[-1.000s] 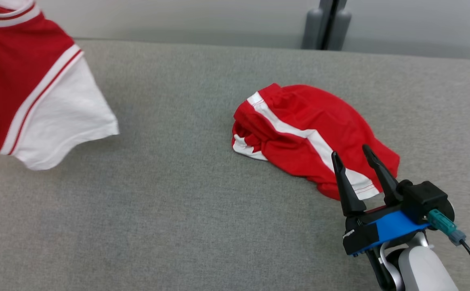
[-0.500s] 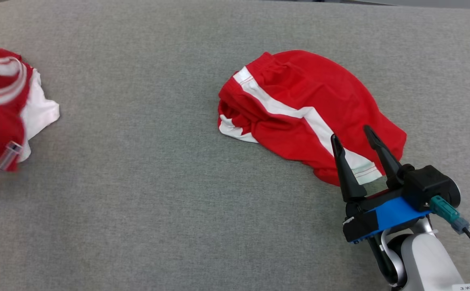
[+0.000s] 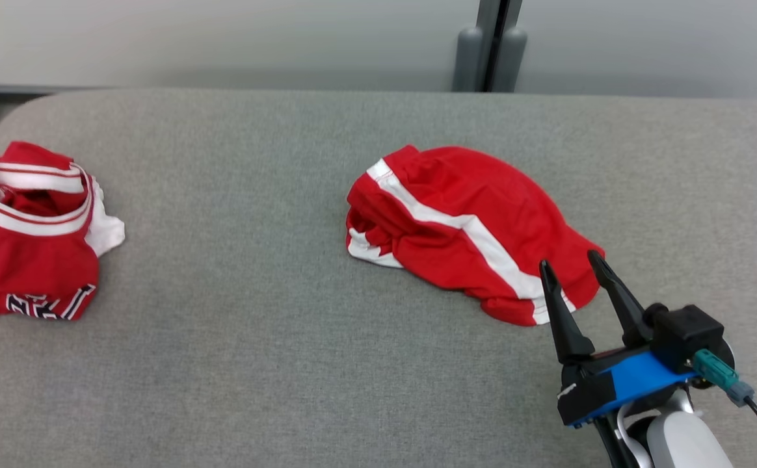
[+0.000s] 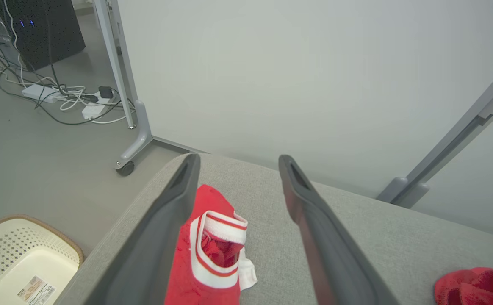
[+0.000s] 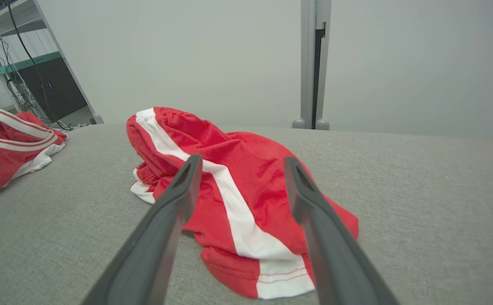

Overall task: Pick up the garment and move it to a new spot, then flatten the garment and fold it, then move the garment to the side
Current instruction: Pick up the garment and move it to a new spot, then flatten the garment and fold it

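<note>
A red jersey (image 3: 34,253) with white trim lies in a crumpled heap at the table's left end, collar up. My left gripper (image 4: 239,160) hangs open just above this garment (image 4: 212,254), with nothing between its fingers. Red shorts (image 3: 463,221) with a white side stripe lie bunched in the table's middle. My right gripper (image 3: 568,260) stands open at the near right, fingertips at the shorts' near hem, holding nothing. The right wrist view looks along the right gripper (image 5: 243,160) at the shorts (image 5: 250,169), with the jersey (image 5: 5,148) far to the left.
The grey cloth-covered table (image 3: 255,364) has a rounded left corner near the jersey. A cream laundry basket (image 4: 22,262) sits on the floor beyond that corner, near cables (image 4: 60,93). A grey post (image 3: 489,45) stands against the wall behind the table.
The jersey hung in the air at the left a second ago. It now lies in a heap on the table, and my left gripper has opened. The head camera shifted; the right gripper moved slightly.
</note>
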You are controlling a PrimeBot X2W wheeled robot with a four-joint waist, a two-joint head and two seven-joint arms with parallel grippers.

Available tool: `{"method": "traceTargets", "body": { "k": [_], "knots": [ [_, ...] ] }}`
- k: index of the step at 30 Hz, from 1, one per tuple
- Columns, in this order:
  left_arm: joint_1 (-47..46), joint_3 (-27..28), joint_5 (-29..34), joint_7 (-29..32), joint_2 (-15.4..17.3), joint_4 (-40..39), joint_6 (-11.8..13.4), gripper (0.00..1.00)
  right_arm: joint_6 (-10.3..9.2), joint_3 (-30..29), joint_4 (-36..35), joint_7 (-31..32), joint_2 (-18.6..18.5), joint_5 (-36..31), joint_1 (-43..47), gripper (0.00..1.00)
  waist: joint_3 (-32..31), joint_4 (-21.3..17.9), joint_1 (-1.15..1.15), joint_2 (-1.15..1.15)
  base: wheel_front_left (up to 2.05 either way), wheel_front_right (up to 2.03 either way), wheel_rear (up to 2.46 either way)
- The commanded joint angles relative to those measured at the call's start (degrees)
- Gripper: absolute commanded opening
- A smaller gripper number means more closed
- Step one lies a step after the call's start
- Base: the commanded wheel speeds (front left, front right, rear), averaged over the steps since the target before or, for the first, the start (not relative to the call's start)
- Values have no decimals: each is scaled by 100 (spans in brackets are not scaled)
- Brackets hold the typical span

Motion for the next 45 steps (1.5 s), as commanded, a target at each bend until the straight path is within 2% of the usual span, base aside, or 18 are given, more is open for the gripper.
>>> {"method": "traceTargets", "body": {
  "k": [1, 6, 10, 11, 17, 21, 27, 31, 36, 45],
  "knots": [
    [61, 16, -24, -54, -84, -245, 31, 100, 3, -46, 44, -44, -27, 48, 131, 100, -274, -155, 1, 0, 0, 0, 0],
    [373, -37, -161, -240, -371, -986, -17, 100, 3, -211, 59, -31, -27, 99, 359, 100, -604, -289, 1, 0, 0, 0, 0],
    [841, -223, -162, -666, -758, -1338, -70, 100, 3, -351, 36, 43, -26, 25, 551, 100, -851, -405, 1, 0, 0, 0, 0],
    [841, -223, -162, -666, -758, -1338, -70, 100, 3, -351, 36, 43, -26, 25, 551, 100, -851, -405, 1, 0, 0, 0, 0],
    [1733, -633, 39, -1529, -1373, -1280, -179, 100, 3, -505, -141, 262, -27, -128, 821, 100, -1132, -561, 1, 0, 0, 0, 0],
    [2268, -813, 351, -2183, -1581, -1044, -111, 100, 3, -564, -288, 385, -26, -180, 867, 100, -1172, -681, 1, 0, 0, 0, 0],
    [2774, -921, 797, -3057, -1644, -576, 60, 100, 3, -601, -280, 463, -26, -139, 926, 100, -1168, -779, 1, 0, 0, 0, 0],
    [3017, -945, 903, -3379, -1598, -488, -10, 100, 3, -590, -178, 483, -26, -110, 928, 100, -1161, -800, 1, 0, 0, 0, 0],
    [3259, -992, 971, -3544, -1597, -603, -48, 100, 3, -572, -66, 463, -26, -58, 902, 100, -1156, -796, 1, 0, 0, 0, 0],
    [3296, -1082, 965, -3498, -1591, -774, -33, 100, 3, -547, 22, 425, -26, -22, 811, 100, -1131, -770, 1, 0, 0, 0, 0]
  ]
}}
